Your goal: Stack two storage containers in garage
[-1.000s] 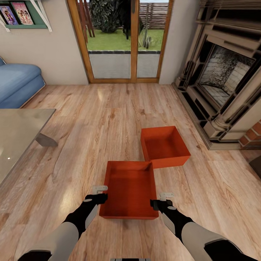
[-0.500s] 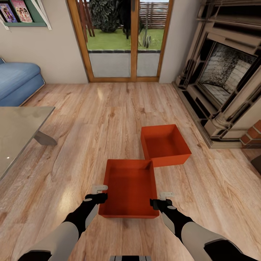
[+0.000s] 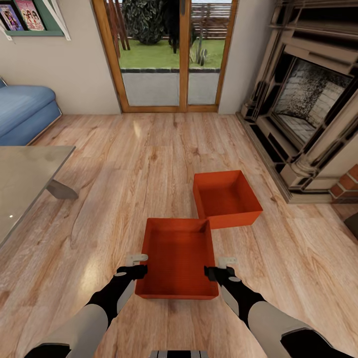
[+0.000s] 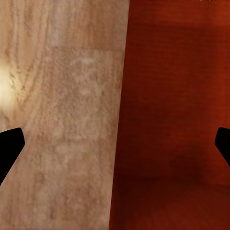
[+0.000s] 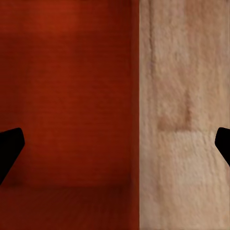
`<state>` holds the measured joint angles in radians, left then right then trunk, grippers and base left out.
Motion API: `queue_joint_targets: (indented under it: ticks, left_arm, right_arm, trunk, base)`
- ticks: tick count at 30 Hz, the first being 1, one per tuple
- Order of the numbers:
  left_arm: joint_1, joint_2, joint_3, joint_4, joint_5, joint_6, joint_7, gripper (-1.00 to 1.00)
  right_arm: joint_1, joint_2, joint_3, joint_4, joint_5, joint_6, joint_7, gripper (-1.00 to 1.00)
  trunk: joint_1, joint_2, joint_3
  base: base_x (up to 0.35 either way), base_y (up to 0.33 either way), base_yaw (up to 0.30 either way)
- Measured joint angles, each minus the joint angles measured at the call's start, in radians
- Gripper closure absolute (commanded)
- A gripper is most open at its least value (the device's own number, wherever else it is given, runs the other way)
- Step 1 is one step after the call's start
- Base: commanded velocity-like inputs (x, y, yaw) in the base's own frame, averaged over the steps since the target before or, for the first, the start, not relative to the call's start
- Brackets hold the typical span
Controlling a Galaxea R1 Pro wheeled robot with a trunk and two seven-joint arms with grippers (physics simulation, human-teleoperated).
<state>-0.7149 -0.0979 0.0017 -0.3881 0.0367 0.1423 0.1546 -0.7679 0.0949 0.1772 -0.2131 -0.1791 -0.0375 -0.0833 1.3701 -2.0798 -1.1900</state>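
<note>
near container (image 3: 178,258) | 2 grippers: left (image 3: 135,266), right (image 3: 219,267) | both spread wide astride its side walls

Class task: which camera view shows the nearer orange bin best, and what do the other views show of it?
The head view: the whole near bin shows, open, with a gripper at each side wall. The left wrist view shows one wall edge and part of the inside; the right wrist view shows the same on the opposite side.

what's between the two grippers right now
The nearer storage container lies between the left gripper and right gripper in the head view; each wrist view shows open jaws straddling a side wall.
</note>
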Motion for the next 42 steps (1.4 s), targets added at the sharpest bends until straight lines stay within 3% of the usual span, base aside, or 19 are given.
queue_joint_targets:
  ticks: [6, 24, 42]
  left_arm:
    - [0.0, 0.0, 0.0, -0.001, 0.001, -0.001, 0.0, -1.0]
    - [0.0, 0.001, 0.001, -0.002, 0.001, -0.001, 0.0, -1.0]
    - [0.0, 0.0, 0.001, -0.001, 0.002, -0.001, 0.0, -1.0]
  right_arm:
    - [0.0, 0.0, 0.001, -0.005, -0.001, 0.001, -0.002, -1.0]
    - [0.0, -0.001, 0.001, -0.006, -0.001, -0.004, -0.002, -1.0]
    - [0.0, 0.005, 0.001, -0.006, -0.001, 0.0, -0.002, -1.0]
  trunk:
    - [0.0, 0.0, 0.0]
    - [0.069, -0.126, -0.056]
    - [0.069, -0.126, -0.056]
  base:
    - [0.0, 0.0, 0.0]
    - [0.0, 0.0, 0.0]
    - [0.0, 0.0, 0.0]
